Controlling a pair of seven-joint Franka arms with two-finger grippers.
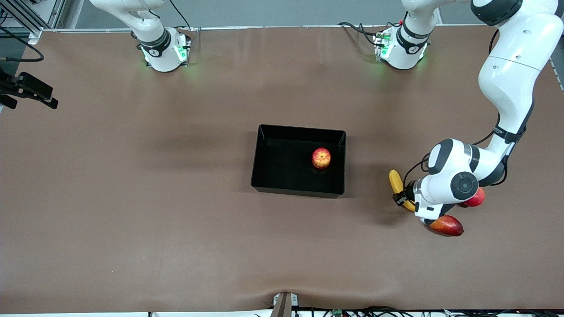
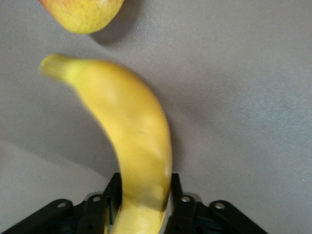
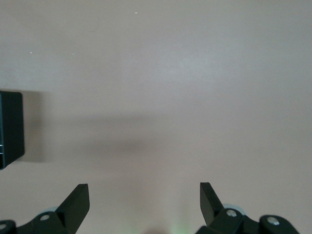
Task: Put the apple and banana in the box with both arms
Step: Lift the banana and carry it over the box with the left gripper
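The apple (image 1: 321,158) was already lying in the box (image 1: 264,158), in the half toward the left arm's end of the table, so that part of the job looked done. The box sat in the middle of the table.

The banana (image 1: 395,180) was still outside the box, near the left arm's end of the table. It was gripped around its middle by the left gripper (image 1: 402,199) — in the left wrist view the banana (image 2: 131,141) was squeezed between the two black fingers (image 2: 183,212), with the rest of it sticking out. It was probably held that way so it could be lifted and carried over to the box. Whether it was off the table could not be told.

Two other fruits lay beside that arm: a mango (image 1: 447,225) and a plain red fruit (image 1: 476,198). Neither was wanted.

The right gripper (image 3: 145,202) was spread wide with nothing in it — it was waiting over bare table, a corner of the box (image 3: 10,127) in sight.
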